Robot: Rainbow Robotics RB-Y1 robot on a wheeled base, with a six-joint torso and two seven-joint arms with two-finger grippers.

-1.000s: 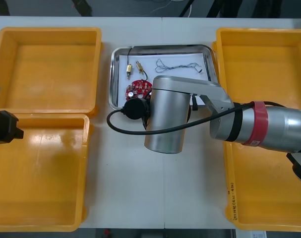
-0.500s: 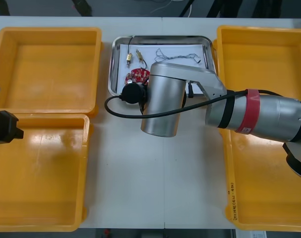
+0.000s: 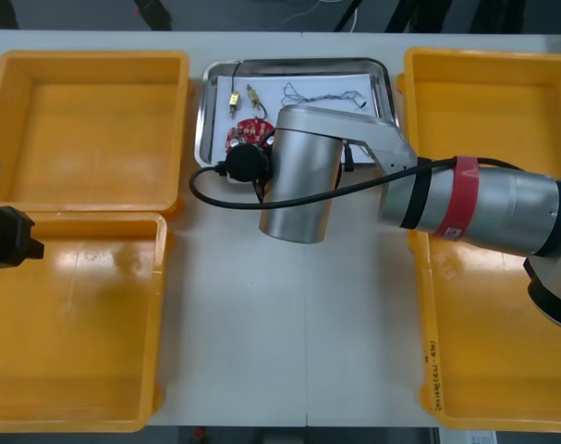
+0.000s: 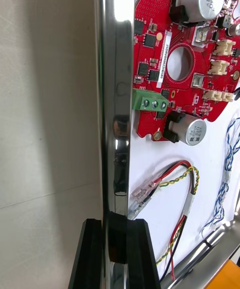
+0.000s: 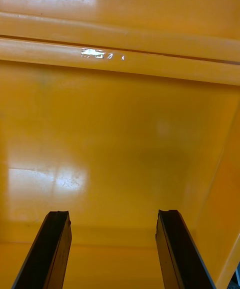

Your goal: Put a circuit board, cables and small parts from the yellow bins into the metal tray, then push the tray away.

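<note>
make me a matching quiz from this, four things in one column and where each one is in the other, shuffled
1 circuit board
2 left gripper
3 right gripper
4 metal tray

a fingers open above a yellow bin
b between the yellow bins
c on the tray's white floor
d fingers clamped on the tray's rim

Pairs: 1-c, 2-a, 3-d, 4-b

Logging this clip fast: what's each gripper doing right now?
Left gripper: open, holding nothing, over a yellow bin.
Right gripper: shut on the metal tray rim.
</note>
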